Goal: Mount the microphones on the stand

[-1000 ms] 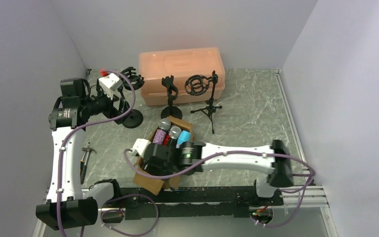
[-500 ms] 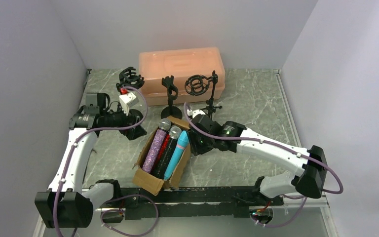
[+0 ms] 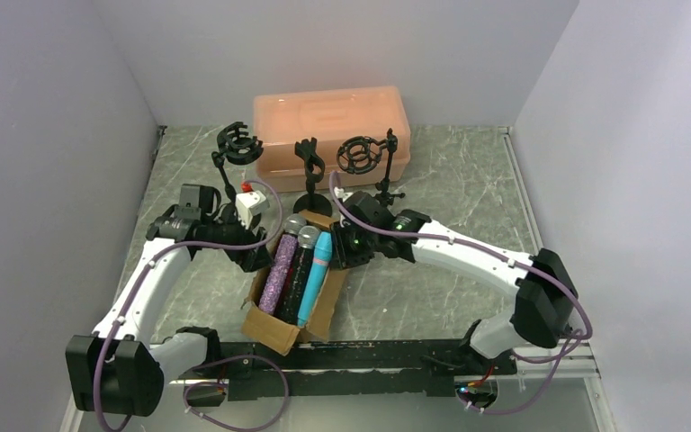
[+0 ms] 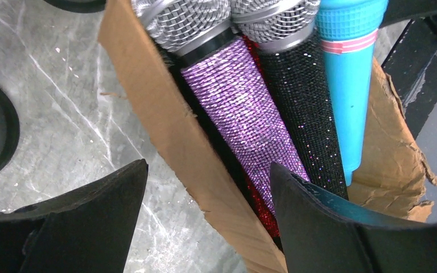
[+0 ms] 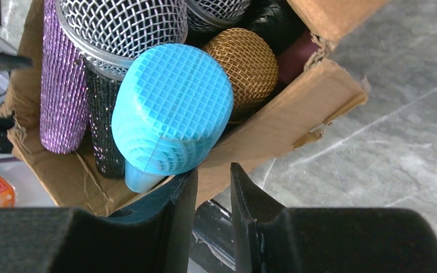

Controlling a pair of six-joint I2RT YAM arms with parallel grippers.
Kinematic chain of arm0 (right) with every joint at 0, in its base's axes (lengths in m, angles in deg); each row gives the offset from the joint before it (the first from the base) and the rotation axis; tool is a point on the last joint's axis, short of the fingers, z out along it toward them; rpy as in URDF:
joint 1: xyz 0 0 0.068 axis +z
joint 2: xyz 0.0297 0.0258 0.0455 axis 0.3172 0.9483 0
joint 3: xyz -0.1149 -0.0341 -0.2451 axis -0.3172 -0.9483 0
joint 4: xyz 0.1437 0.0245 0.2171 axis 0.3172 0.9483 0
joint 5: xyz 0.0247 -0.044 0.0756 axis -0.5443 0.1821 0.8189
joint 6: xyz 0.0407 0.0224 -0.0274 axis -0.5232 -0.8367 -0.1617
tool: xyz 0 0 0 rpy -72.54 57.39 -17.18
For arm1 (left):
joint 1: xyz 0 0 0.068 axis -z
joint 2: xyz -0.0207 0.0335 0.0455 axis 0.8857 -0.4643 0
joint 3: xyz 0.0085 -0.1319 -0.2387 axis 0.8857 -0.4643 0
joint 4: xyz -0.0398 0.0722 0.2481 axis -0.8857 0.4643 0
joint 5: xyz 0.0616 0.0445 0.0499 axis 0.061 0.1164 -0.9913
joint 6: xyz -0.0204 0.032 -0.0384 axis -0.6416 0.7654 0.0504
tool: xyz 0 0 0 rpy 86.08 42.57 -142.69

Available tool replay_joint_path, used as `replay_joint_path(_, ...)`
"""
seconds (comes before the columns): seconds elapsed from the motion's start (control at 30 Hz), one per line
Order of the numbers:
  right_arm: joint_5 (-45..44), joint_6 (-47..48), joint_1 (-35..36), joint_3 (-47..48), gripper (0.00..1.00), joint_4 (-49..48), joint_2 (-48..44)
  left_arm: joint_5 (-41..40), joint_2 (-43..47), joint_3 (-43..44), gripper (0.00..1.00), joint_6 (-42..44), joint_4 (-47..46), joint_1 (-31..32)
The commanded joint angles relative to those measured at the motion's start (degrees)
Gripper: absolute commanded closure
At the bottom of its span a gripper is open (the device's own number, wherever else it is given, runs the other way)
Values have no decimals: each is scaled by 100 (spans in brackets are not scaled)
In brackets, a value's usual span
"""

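Observation:
A cardboard box (image 3: 274, 328) holds several microphones. Purple glitter (image 4: 244, 108), black glitter (image 4: 307, 108) and teal (image 4: 350, 74) ones lie on top, with a red glitter one (image 4: 262, 207) beneath. A gold mesh head (image 5: 244, 71) shows beside the teal head (image 5: 173, 108). My left gripper (image 3: 256, 258) (image 4: 207, 187) is open and straddles the box's left wall (image 4: 165, 131). My right gripper (image 3: 340, 250) (image 5: 213, 169) has a narrow gap at the box's right wall (image 5: 296, 119). It holds nothing. Three empty black stands are behind: a ring mount (image 3: 238, 144), a clip stand (image 3: 309, 162) and a tripod (image 3: 364, 157).
A peach plastic case (image 3: 331, 112) sits at the back behind the stands. Grey walls close in the left, right and rear. The black mounting rail (image 3: 396, 355) runs along the near edge.
My left gripper came down and right from the left stand to the box's left wall. My right gripper swung from over the box to its right wall. Both sets of jaws narrowed.

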Motion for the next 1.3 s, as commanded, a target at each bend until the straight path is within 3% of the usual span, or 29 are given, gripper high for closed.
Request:
replay_joint_path(0.0,-229,131,-85,481,71,-530,501,-307,292,-27,17,-32,-153,116)
replay_joint_path(0.13,-349,226,-101,693,72,-604,704,-630,263,-103,26,-69,-192,292)
replay_joint_path(0.3,-497,244,-109,790,74,-538,777,-1032,-37,-39,67,-186,-157,342)
replay_joint_path(0.33,-517,238,-109,781,74,-544,732,-1088,-60,-37,71,-226,-160,342)
replay_joint_path(0.47,-535,206,-109,787,71,-469,557,-1204,-8,-66,68,-305,-227,342)
replay_joint_path(0.67,-517,79,-101,667,64,-401,357,-1338,-41,-52,51,-352,-218,342)
replay_joint_path(0.8,-557,18,-101,722,62,-294,277,-1281,-327,39,51,-337,-128,355)
replay_joint_path(0.9,-530,-6,-92,723,61,-330,235,-1229,-539,122,62,-345,-58,377)
replay_joint_path(1.07,-501,39,-88,792,61,-366,373,-1177,-585,280,100,-620,-13,386)
replay_joint_path(1.27,-456,61,-84,1229,56,-435,579,-1536,215,233,100,-1426,-340,386)
